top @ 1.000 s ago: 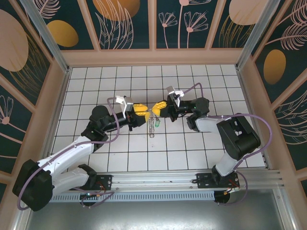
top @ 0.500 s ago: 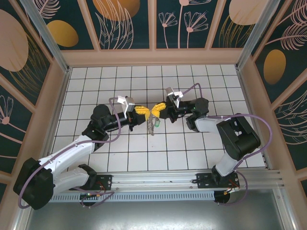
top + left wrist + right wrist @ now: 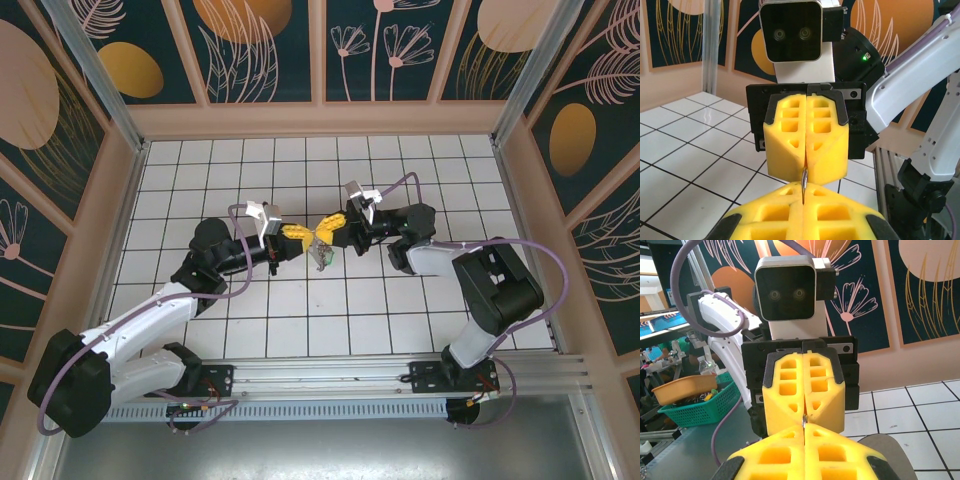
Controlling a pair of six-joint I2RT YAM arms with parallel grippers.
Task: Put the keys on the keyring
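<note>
Keyring (image 3: 318, 252), one loop with one green-headed key (image 3: 322, 260) on it, hangs high above the tiled floor (image 3: 300, 320), under two yellow grippers that meet tip to tip. The left gripper (image 3: 802, 212) and the right gripper (image 3: 804, 447) each have their jaws pressed together on its thin metal wire, visible in the seam in both wrist views.

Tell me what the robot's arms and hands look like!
The left arm and right arm are black and white with round joints and purple cables looping along them. The left hand and right hand have blocky bright yellow fingers with square holes.
</note>
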